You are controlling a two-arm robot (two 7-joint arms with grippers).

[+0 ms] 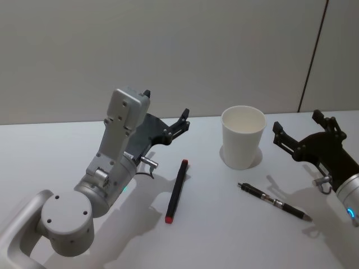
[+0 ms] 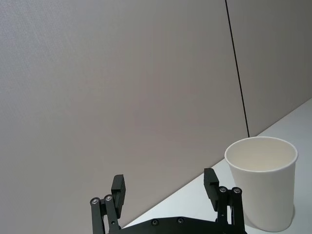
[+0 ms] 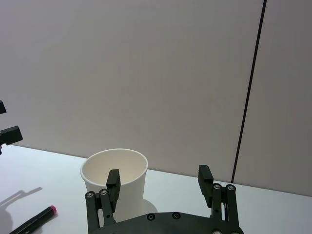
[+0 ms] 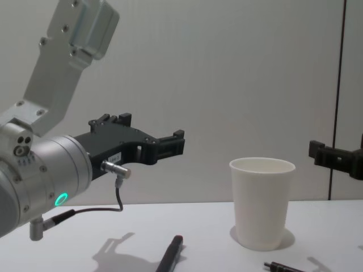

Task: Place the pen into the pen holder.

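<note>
- The left end effector (image 1: 166, 104) hangs above the white desk (image 1: 224, 241). Its two black fingers are spread wide and nothing is between them.
- The right end effector (image 1: 297, 121) is also raised off the desk, its fingers just as wide apart and empty.
- The pen holder (image 1: 241, 147), a plain white paper cup with a rolled rim, stands upright on the desk between the two end effectors. It is off to the right of the left end effector's fingertips and closer to the right end effector, just to the left of its fingertips.
- In the left wrist view the pen holder (image 2: 263, 200) sits ahead of the left end effector (image 2: 165, 178) and outside its right finger. In the right wrist view it (image 3: 130, 181) stands beyond the right end effector (image 3: 159, 174), partly behind its left finger.
- The cup looks empty inside.
- A black marker pen with a red end (image 1: 176, 190) lies flat on the desk, below the left end effector and a little to its right. It touches neither the fingers nor the cup.
- A black ballpoint pen with silver bands (image 1: 274, 201) lies flat on the desk near the right end effector, lower and to its left, apart from the cup.
</note>
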